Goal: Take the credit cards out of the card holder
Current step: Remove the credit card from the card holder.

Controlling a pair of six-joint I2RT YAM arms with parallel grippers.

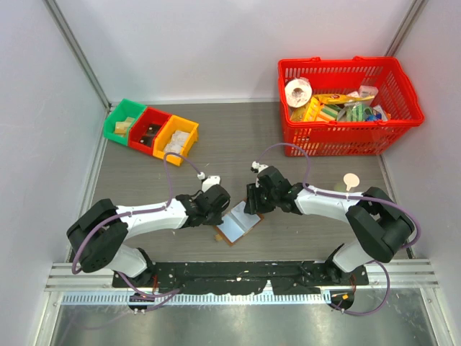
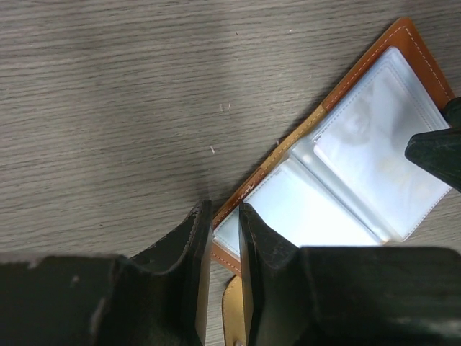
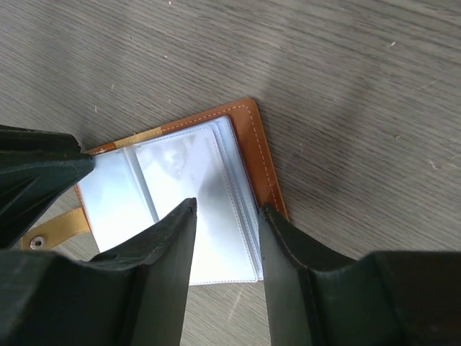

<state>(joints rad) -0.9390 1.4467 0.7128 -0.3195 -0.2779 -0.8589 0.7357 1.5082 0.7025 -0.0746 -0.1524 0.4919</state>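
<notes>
Left pincer (image 2: 222, 216) is part open over the edge of the flat brown leather card holder (image 2: 414, 45) at 7 o'clock; right pincer (image 3: 227, 216) (spread) straddles its clear sleeves (image 3: 194, 180) — closing there could tear them.

Card holder (image 1: 236, 229): partly covered by grippers in the top view.
Near corner: in view below the left gripper (image 2: 220, 209), which is part open at the edge.
Credit cards: glare on the clear sleeves (image 2: 374, 158); cannot tell whether any lie inside.
Strap (image 3: 61, 223): partly hidden.
Basket (image 1: 338, 140), far right: contents include a white roll and yellow packets.
</notes>
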